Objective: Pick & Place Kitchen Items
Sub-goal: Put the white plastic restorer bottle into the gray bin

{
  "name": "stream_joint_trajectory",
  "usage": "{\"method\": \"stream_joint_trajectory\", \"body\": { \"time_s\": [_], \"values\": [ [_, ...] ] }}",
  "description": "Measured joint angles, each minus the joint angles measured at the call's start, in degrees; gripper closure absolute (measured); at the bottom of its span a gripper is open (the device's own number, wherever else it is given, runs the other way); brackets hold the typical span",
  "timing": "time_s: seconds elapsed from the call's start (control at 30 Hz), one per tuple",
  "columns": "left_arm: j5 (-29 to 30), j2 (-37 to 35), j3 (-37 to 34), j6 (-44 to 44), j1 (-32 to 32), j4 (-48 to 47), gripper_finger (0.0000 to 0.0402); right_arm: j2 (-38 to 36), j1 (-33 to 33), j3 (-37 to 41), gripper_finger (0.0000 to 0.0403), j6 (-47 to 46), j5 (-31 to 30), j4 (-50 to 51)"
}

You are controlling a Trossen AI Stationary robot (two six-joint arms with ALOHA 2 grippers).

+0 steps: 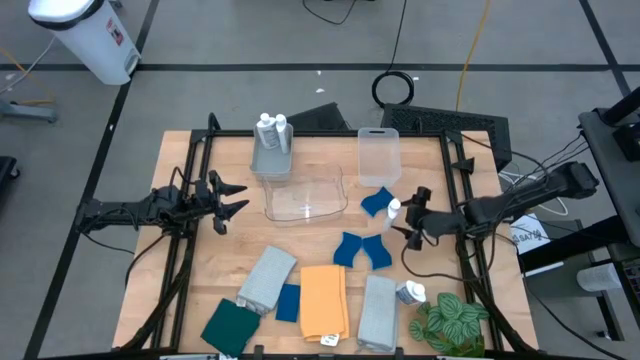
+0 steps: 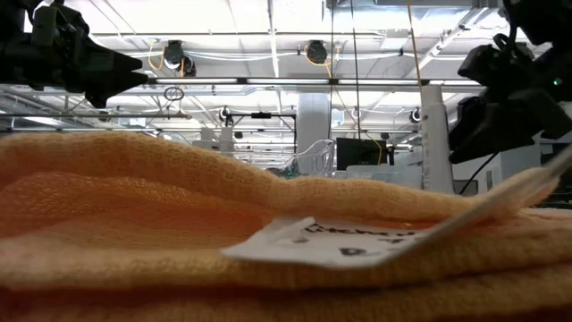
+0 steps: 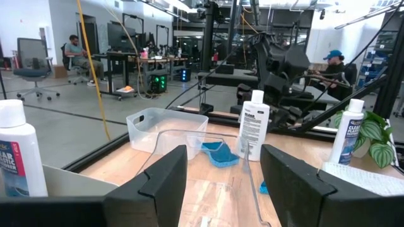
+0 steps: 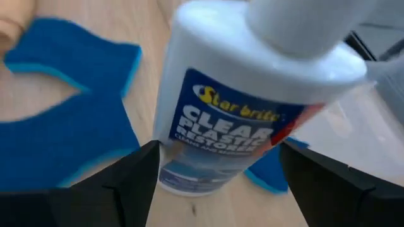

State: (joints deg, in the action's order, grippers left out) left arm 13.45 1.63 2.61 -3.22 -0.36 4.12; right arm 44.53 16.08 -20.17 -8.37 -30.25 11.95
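Observation:
A white bottle [image 1: 393,210] stands upright on its base on the table, right of centre, large in the right wrist view [image 4: 233,107]. My right gripper [image 1: 408,222] is open, slanting down from the table's right, a finger on each side of the bottle's lower body. Blue sponges [image 1: 375,203] [image 1: 350,248] lie flat close by. Grey [image 1: 267,278], orange [image 1: 323,300], blue [image 1: 288,302] and dark green [image 1: 230,327] cloths lie folded along the near edge. My left gripper [image 1: 228,200] waits open above the table's left side, holding nothing. My right gripper has its fingers [image 4: 126,183] close on both sides of the bottle's lower body [image 4: 189,164], coming slanting down from the table's right. I cannot tell whether they touch it. The bottle stands upright on the table.
A grey bin [image 1: 270,160] at the far left centre holds two white bottles [image 1: 272,130]. Two clear bins [image 1: 305,195] [image 1: 378,155] sit mid-table and far right. Another bottle [image 1: 410,293], a leafy plant [image 1: 450,320] and a second grey cloth [image 1: 378,312] are at the near right.

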Motion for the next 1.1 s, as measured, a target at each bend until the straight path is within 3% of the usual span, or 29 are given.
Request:
{"method": "stream_joint_trajectory", "body": {
  "time_s": [0.43,0.73,0.93,1.1],
  "values": [
    [-0.01,0.01,0.0,0.0,-0.01,-0.01,0.0194,-0.02,0.02,10.05,0.0117,-0.57,0.12,-21.94],
    [-0.02,0.02,0.0,0.0,-0.02,-0.01,0.0195,-0.02,0.02,10.98,0.0119,3.67,0.08,-23.63],
    [-0.02,0.02,0.0,0.0,-0.02,-0.02,0.0195,-0.02,0.02,10.98,0.0121,9.54,-7.81,-24.37],
    [-0.01,0.02,0.0,0.0,-0.02,-0.02,0.0194,-0.02,0.02,10.98,0.012,7.26,-5.91,-24.18]
  ]
}}
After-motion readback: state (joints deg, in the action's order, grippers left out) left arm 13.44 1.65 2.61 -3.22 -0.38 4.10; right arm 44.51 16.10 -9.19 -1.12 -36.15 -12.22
